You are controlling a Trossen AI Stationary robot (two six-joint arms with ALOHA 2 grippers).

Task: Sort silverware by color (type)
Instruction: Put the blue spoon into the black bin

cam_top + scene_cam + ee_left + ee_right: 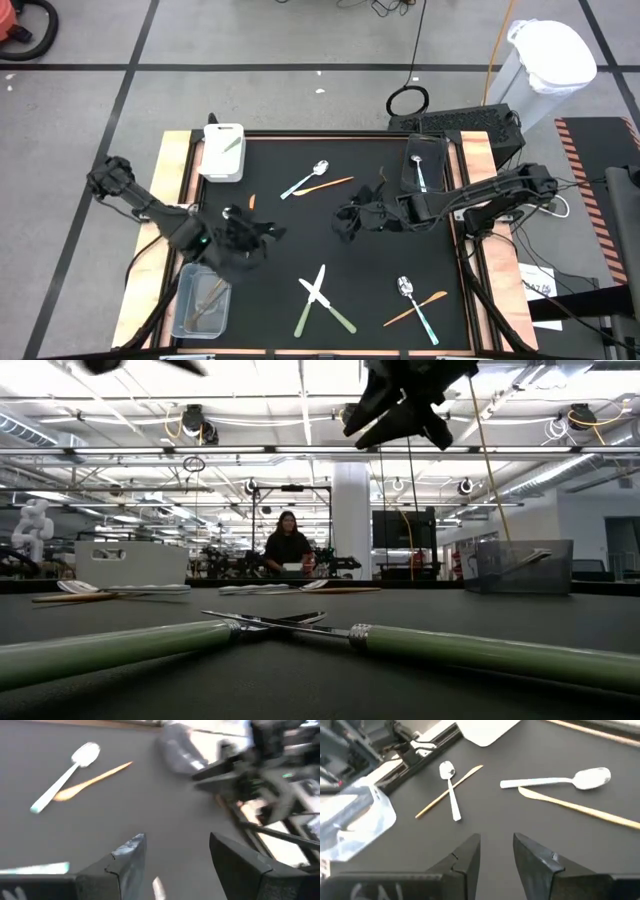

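Seven loose utensils are lying on the black worktop [300, 230] in the high view: a blue-handled spoon [305, 180] crossing an orange utensil [325, 186] toward the far edge, two green-handled knives [322, 300] crossed at the near edge, and a second spoon [415, 305] over a second orange piece [415, 309] near the near right corner, plus a third orange piece by the left hand. The right hand [350, 218] is hovering at mid-worktop; the far spoon pair is lying just beyond it toward the far edge, long axes running roughly across the worktop, so this arm is probably the nearer one. The left hand [245, 235] is hanging close to the clear bin [200, 300] at the near left corner.

In the low view the crossed knives are filling the foreground; a person [288, 545] is sitting far behind.

In the left wrist view its fingers [127, 857] are standing well apart and empty, though blur is making this less certain.

In the right wrist view the fingers [467, 852] are parted by a narrow gap, gripping nothing, with both spoon pairs ahead.
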